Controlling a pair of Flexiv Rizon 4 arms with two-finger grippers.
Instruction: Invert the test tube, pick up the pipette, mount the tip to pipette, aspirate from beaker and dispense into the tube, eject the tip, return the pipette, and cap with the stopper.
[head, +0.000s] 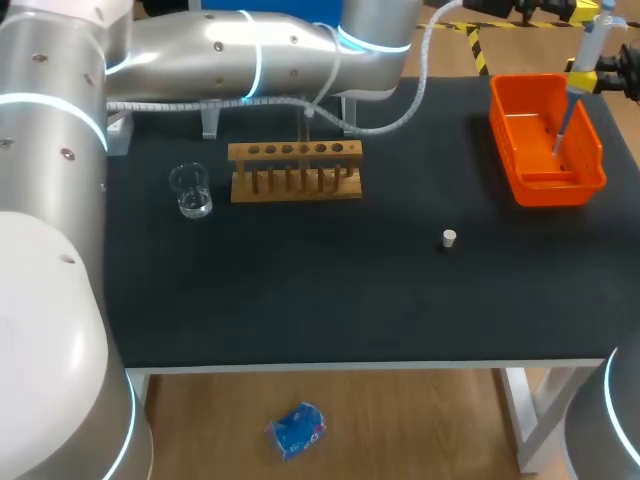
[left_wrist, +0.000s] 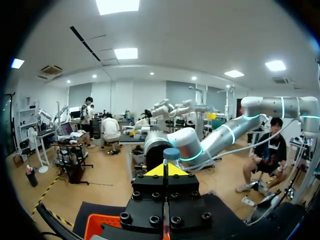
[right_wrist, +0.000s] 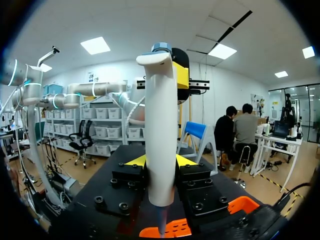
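above the orange bin, the pipette hangs upright, its slim lower end pointing down into the bin's open inside. our right gripper has hold of it: the two yellow-tipped fingers are spread just enough to take its white body and press it from both sides. in the head view this gripper is at the bin's far right corner. our left gripper is up by the bin too, and the pipette's blue top sits just ahead of its tips. its fingers are closed together with only a thin slit between them, and we see nothing clamped there. the left arm lies along the table's far edge, stretched toward the bin. off the bin's near left corner, apart from it, the white stopper stands on the dark table. farther left of the bin stands the wooden rack. beyond the rack from the bin, just beside it, is the clear beaker.
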